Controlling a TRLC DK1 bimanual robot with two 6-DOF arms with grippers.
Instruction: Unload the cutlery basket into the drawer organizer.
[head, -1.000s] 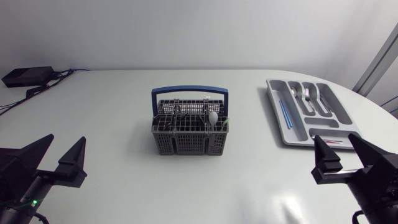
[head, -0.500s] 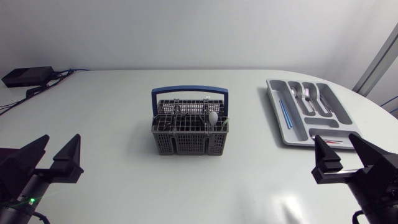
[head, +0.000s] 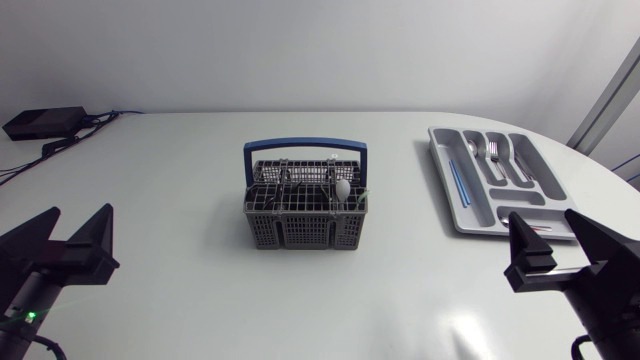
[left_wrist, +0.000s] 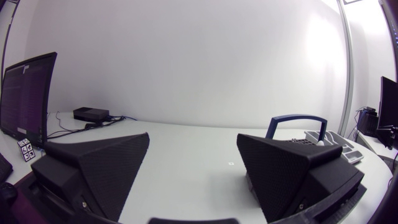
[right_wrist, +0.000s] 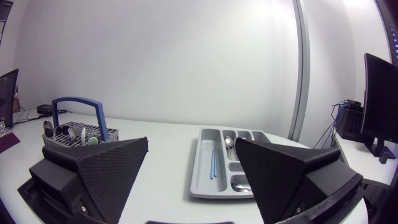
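Head view: drawer organizer (head: 462, 222) holds some cutlery, cutlery basket (head: 305, 205) is not yet empty; left gripper (head: 78, 215) and right gripper (head: 545, 218) stand open, holding nothing.

Overhead camera looks down; wrist cameras (low) share the basket (head: 300, 232).

White table (head: 200, 290), grey cutlery basket (head: 300, 232) mid-table, grey drawer organizer (head: 480, 212) near right edge, black box (head: 45, 122) far left
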